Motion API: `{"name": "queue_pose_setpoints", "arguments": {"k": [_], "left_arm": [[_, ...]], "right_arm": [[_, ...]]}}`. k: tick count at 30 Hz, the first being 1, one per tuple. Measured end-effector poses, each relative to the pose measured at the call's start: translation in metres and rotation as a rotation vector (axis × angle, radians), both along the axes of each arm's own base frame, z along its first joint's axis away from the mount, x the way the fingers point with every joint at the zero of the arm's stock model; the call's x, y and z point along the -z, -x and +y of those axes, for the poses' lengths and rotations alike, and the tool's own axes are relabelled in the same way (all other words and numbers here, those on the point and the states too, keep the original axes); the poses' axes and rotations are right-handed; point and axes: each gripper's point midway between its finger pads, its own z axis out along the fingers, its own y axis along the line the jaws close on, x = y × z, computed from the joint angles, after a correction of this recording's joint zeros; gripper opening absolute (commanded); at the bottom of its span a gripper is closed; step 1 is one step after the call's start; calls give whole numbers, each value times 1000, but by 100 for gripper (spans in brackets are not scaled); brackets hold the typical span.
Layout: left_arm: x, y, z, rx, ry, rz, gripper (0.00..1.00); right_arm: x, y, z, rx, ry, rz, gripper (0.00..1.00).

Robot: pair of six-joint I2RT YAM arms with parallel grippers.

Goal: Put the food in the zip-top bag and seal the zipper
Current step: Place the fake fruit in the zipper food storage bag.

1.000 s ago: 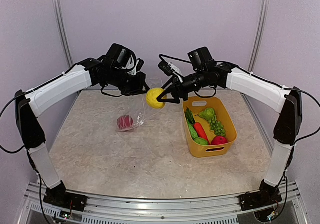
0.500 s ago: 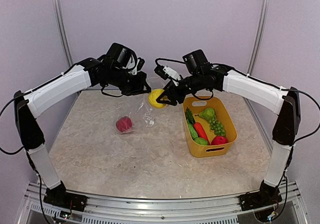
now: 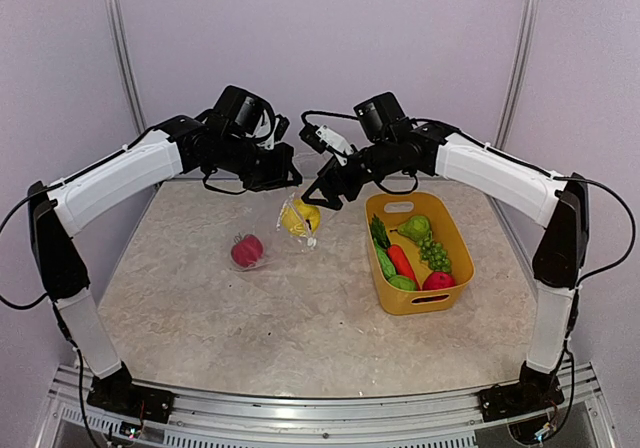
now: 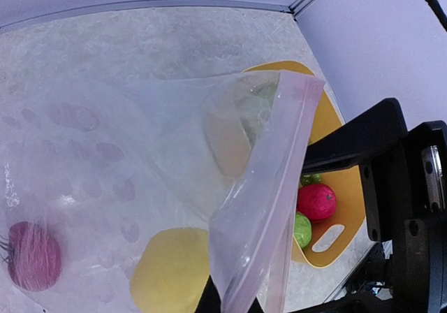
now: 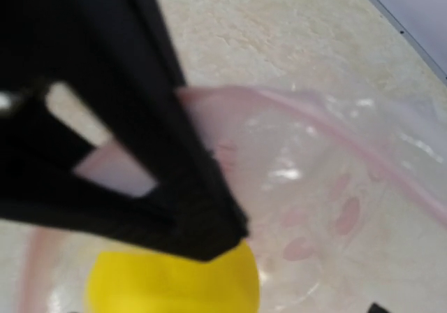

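My left gripper is shut on the mouth edge of the clear zip-top bag and holds it up, its lower end on the table. A yellow round fruit and a red round fruit lie inside the bag. My right gripper is at the bag's mouth just above the yellow fruit, jaws apart and empty. In the left wrist view the bag hangs in front, with the yellow fruit and red fruit seen through it. The right wrist view shows the yellow fruit below one finger and the zipper strip. The slider is not visible.
A yellow basket stands right of the bag. It holds a cucumber, a carrot, grapes, a green fruit and a red round fruit. Walls close the back and sides.
My right gripper carried the yellow fruit left to the bag's mouth and let it go. The fruit now lies lower, inside the bag. The left gripper has stayed in place.
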Motion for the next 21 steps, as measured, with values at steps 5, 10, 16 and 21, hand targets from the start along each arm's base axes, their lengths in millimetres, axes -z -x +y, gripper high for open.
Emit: {"name": "queue_pose_setpoints", "arguments": {"k": [5, 10, 16, 21], "left_arm": [[0, -6, 6, -24, -1, 3, 0], [1, -15, 25, -71, -18, 7, 0], [-16, -18, 50, -114, -20, -21, 0], [-23, -16, 54, -114, -24, -42, 0]], "right_arm": [[-17, 16, -4, -46, -23, 10, 86], [-64, 36, -21, -74, -68, -68, 79], [-88, 43, -65, -40, -88, -127, 67], [-44, 11, -109, 75, -16, -53, 59]]}}
